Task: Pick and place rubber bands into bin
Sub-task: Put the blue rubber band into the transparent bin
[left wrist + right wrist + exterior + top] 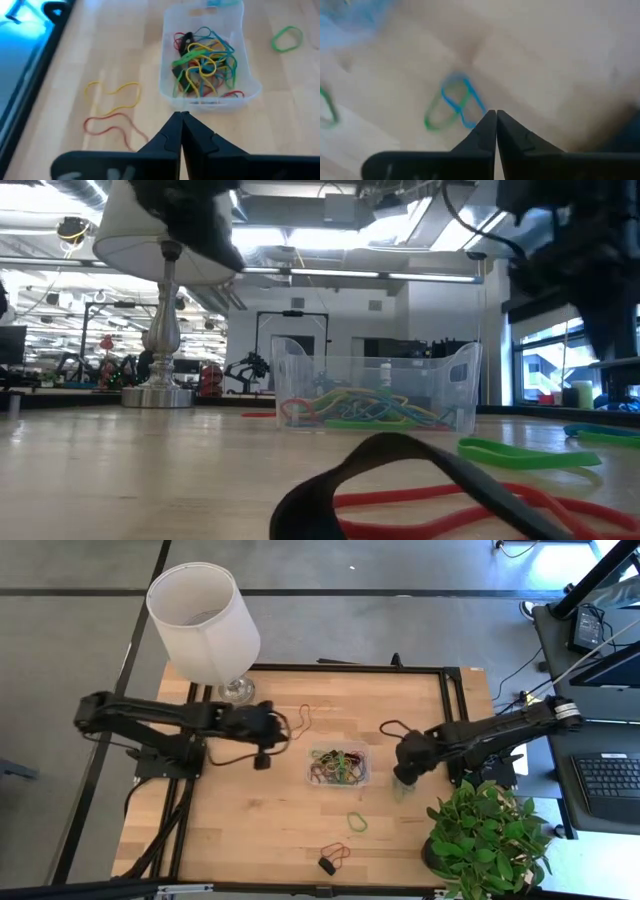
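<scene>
Two loose rubber bands [334, 857], black and red, lie by the bench's [250, 830] near edge; a green band [357, 821] farther in. Mid-bench, the bin [340, 767] holds a tangle. Left gripper [263, 762] and right gripper [404, 776] flank it, fingers together, empty.

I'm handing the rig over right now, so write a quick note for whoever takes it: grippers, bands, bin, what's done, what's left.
Left gripper: shut, empty, just left of the bin.
Right gripper: shut, empty, above a blue and green band pair right of the bin.
Done: a tangle of bands lies in the bin.
Left: yellow band and red band left of the bin, a green band in front of it, black and red bands at the front edge, plus the right gripper's pair.
</scene>
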Controlling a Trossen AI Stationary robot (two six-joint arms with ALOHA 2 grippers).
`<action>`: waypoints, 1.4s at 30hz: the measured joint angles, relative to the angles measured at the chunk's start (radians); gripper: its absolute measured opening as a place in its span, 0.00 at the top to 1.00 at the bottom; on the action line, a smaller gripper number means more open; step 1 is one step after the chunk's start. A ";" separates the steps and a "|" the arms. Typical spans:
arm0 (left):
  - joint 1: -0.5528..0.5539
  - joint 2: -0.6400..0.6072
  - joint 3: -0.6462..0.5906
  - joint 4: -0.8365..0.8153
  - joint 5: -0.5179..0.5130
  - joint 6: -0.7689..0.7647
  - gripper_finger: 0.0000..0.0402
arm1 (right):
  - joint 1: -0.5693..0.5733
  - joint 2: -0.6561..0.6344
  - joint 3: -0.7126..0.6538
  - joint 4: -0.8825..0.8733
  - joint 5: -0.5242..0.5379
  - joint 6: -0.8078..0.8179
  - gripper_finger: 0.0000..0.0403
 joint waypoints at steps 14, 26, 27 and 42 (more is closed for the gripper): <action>0.007 -0.433 -0.281 -0.002 -0.076 -0.113 0.99 | 0.047 0.230 -0.017 0.078 -0.131 0.023 0.78; 0.007 -0.474 -0.312 -0.007 -0.077 -0.114 0.99 | 0.071 0.423 -0.016 0.153 -0.091 -0.019 0.68; 0.007 -0.474 -0.312 -0.007 -0.077 -0.114 0.99 | 0.071 0.437 -0.013 0.160 -0.094 -0.031 0.70; 0.007 -0.474 -0.312 -0.007 -0.076 -0.105 0.99 | 0.072 0.350 0.123 0.002 -0.030 0.005 0.99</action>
